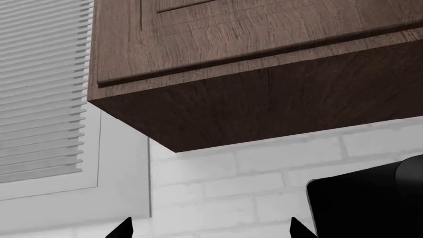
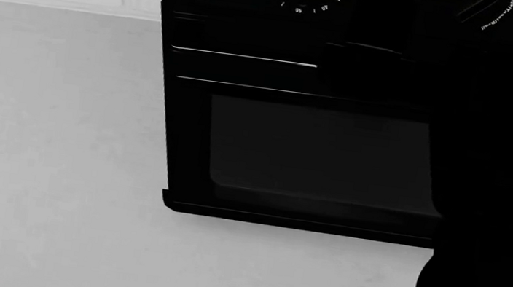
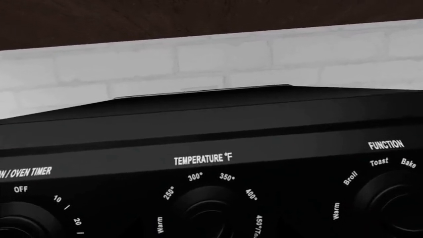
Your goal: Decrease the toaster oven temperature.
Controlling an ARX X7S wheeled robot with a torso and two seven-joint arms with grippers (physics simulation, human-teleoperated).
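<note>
— While looking down from the head, found the toaster oven [image 2: 314, 151] standing on the white counter [image 2: 58, 163], back to the brick wall [image 3: 218, 59].

— And the grippers?

— Left gripper [image 1: 210, 230]: fingertips spread wide, held nothing, near the oven's corner, below the wooden cabinet [image 1: 264, 74]. Right gripper: could not tell, seen only as a dark shape in front of the oven. Only saw the oven dials [image 3: 208, 213] close up.
</note>
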